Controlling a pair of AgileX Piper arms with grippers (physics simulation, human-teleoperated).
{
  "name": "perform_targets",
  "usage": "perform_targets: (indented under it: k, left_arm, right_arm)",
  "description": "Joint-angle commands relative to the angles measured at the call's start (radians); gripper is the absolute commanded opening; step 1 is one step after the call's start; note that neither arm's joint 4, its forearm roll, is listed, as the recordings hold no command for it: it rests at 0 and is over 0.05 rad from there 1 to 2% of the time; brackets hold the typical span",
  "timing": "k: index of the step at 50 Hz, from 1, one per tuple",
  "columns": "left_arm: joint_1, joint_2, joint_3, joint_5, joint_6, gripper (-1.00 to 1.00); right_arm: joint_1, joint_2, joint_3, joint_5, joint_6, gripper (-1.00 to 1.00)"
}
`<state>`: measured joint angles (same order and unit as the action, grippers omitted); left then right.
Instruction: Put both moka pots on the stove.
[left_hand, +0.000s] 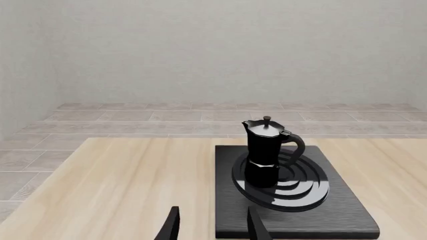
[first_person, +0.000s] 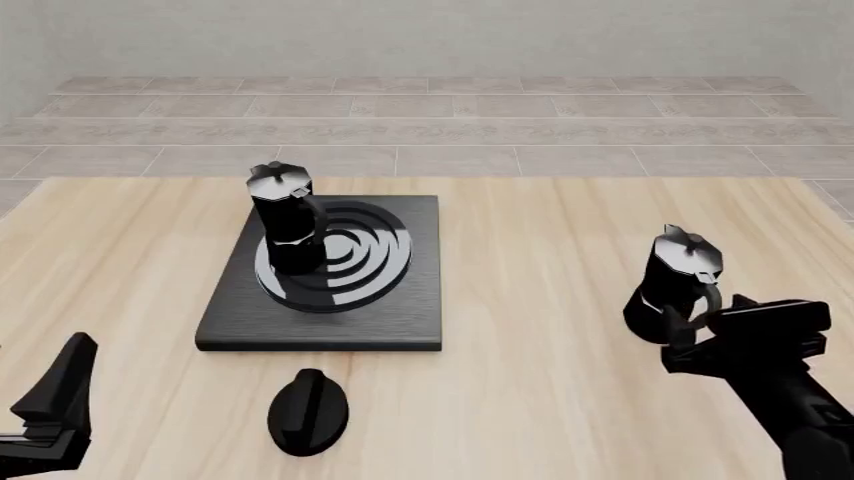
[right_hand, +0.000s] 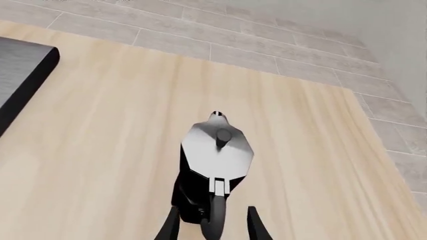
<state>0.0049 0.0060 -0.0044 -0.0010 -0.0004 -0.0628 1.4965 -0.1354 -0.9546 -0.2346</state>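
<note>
One pot (first_person: 283, 222) sits upright on the stove (first_person: 327, 272), on the left edge of the burner rings. The other pot (first_person: 675, 283) stands on the table (first_person: 534, 300) off to the right, its handle between the right claw's (right_hand: 212, 225) spread fingers, can't tell if they touch. The left claw (left_hand: 212, 226) is open, holding nothing, just short of the stove.

Both arms matte black throughout, no markings, cables or screws visible.

Left gripper (first_person: 54, 395): tapered blade-like finger, pointed tip, stepped block at base. Left wrist view shows two slim black fingers (left_hand: 172, 226), wedge-shaped.

Right gripper (first_person: 694, 325): boxy angular housing on thick rounded black arm link (first_person: 811, 425). Right wrist view: same slim dark fingers (right_hand: 255, 226).
</note>
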Motion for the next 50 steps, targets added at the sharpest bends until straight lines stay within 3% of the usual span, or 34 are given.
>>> perform_targets:
  k: [1,3,4,18,32,50]
  left_arm:
    - [0.000,0.000,0.000,0.000,0.000,1.00]
    - [0.000,0.000,0.000,0.000,0.000,1.00]
    - [0.000,0.000,0.000,0.000,0.000,1.00]
    - [0.000,0.000,0.000,0.000,0.000,1.00]
    - [0.000,0.000,0.000,0.000,0.000,1.00]
    - [0.000,0.000,0.000,0.000,0.000,1.00]
  right_arm:
    - [-0.001,0.060,-0.025,-0.045,-0.007,1.00]
    - [0.005,0.063,-0.029,-0.054,-0.010,1.00]
    - [0.005,0.049,-0.025,-0.061,-0.011,-1.00]
    - [0.040,-0.006,-0.020,-0.045,0.000,-1.00]
    - [0.073,-0.081,-0.027,-0.080,-0.026,-1.00]
    - [0.120,-0.194,-0.055,-0.062,0.006,-1.00]
